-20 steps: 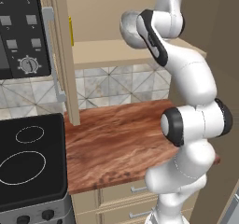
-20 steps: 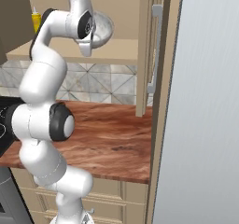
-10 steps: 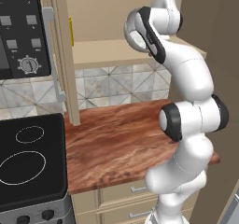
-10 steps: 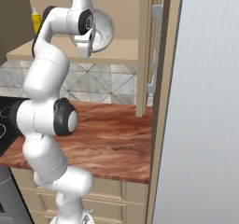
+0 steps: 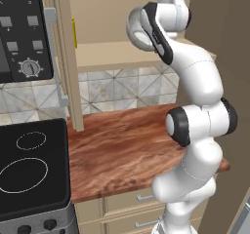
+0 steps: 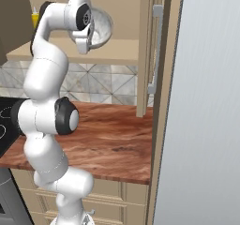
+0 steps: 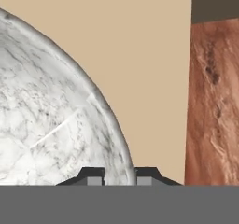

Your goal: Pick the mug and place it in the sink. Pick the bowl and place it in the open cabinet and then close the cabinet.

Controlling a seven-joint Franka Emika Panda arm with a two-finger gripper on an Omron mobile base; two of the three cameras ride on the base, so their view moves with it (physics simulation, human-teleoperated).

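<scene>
Right, nearest first: in the hand view the gripper (image 7: 119, 175) straddles the rim of the bowl (image 7: 51, 125), one dark fingertip inside the rim and one outside, nearly closed and pinching that edge. I read it as holding the bowl by its rim.

Below the hand, the beige shelf (image 7: 149, 55) of the cabinet (image 5: 122, 52) spreads under the bowl, and its front edge runs as a straight line, with the wooden counter (image 7: 212, 106) showing past it.

From the left base view, the bowl (image 5: 138, 30) hangs tilted on edge at the arm's wrist, inside the cabinet opening, above the shelf; whether it touches the board I cannot tell. The open left door (image 5: 61, 57) stands edge-on well to the left of it, leaving bare shelf between.

From the right base view, the bowl (image 6: 101, 29) sits left of the open right door (image 6: 151, 50), with free shelf (image 6: 117, 50) between the two. A yellow bottle (image 6: 34, 18) stands at the back left of the shelf, partly behind the arm.

Below, the counter (image 6: 112, 135) lies bare beside the black cooktop (image 5: 29, 169).
</scene>
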